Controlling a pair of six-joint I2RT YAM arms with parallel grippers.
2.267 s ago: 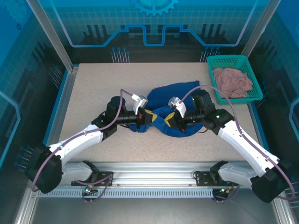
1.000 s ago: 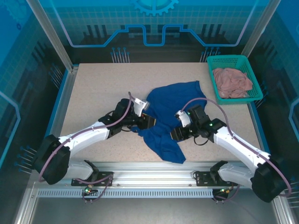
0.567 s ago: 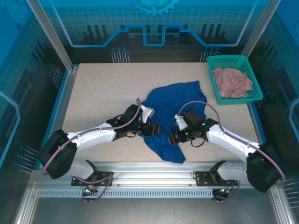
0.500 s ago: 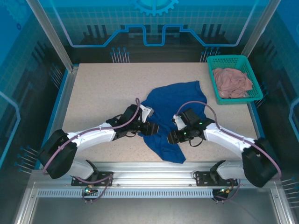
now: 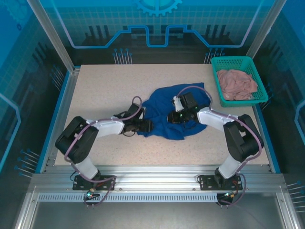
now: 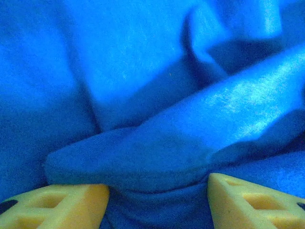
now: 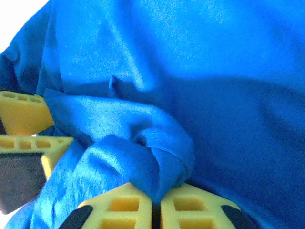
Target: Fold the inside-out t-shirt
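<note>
T-shirt (image 5: 159, 102) lies bunched mid-table (image 5: 105, 90), centre of the top view, its right edge close to the teal basket (image 5: 232, 58) with the pink cloth (image 5: 237, 83) at upper right. Right gripper (image 5: 170, 117) sits on the shirt's middle. Its wrist view shows its yellow fingers (image 7: 119, 210) pressed together on a rolled ridge of blue fabric, maybe a hem or collar band, hard to be sure that close. Left gripper (image 5: 147, 127) is at the shirt's left edge, fingers (image 6: 57, 205) spread wide with a fold of cloth bulging between them, nothing pinched.

Step in hand, as a judgement: getting two grips so the heap can be opened out flat before any fold. To do it well:
- The left claw should close on one layer at the edge, not the whole wad.
- It should pick an edge matching the right's hold, so the pull spreads the cloth rather than twisting it.
- Both should lift together, draw apart evenly, and lay the shirt down clear of the basket.

Risk: grabbing two layers would leave the shirt bunched.
</note>
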